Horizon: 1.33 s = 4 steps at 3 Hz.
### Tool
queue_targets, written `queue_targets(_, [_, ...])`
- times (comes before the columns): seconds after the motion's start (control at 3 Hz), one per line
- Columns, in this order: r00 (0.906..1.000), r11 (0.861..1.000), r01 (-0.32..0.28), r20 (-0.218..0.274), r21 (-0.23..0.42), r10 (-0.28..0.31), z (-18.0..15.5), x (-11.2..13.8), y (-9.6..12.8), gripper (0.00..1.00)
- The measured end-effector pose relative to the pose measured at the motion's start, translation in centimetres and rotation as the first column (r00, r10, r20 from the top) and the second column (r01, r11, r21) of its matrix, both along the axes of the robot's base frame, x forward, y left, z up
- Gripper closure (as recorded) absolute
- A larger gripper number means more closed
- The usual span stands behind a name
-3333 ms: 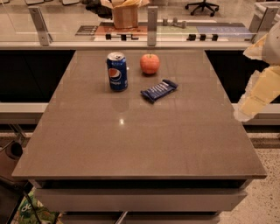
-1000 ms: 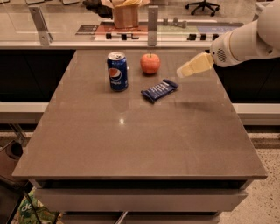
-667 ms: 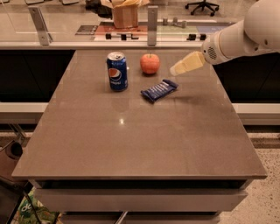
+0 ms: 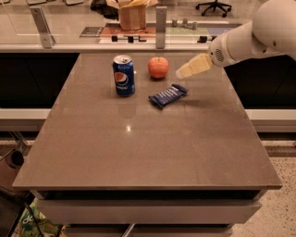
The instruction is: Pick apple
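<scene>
Gripper (image 4: 182, 71) hovering just right of the apple (image 4: 158, 67).
Can (image 4: 124, 75) left of it, bar (image 4: 168, 95) in front; how the gripper is set, I cannot tell.

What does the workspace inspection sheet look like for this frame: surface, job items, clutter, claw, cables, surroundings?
Surface: grey-brown rectangular tabletop, flat, with one small light glint.
Job's things: small round red-orange apple, on the far part of the top, not held.
Clutter: blue cylindrical soda can, upright, beside the apple on the view's left; dark blue wrapped snack bar, lying flat nearer the camera than the apple and apart from it.
Claw: pale yellow claw, in the air just to the view's right of the apple, pointed at it, not touching.
Cables: nothing seen.
Surroundings: brown cardboard box and black office chair beyond the far edge.
</scene>
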<state>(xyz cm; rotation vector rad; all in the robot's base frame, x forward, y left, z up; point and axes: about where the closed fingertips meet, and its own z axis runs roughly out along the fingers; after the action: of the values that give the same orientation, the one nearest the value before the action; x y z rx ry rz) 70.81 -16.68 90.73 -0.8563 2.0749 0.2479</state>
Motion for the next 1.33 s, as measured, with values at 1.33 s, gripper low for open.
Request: queue_targets(1.33, [0.9944,0.982,-0.102,0.044,0.159,0.096,-3.7,5.3,8.4,0.00])
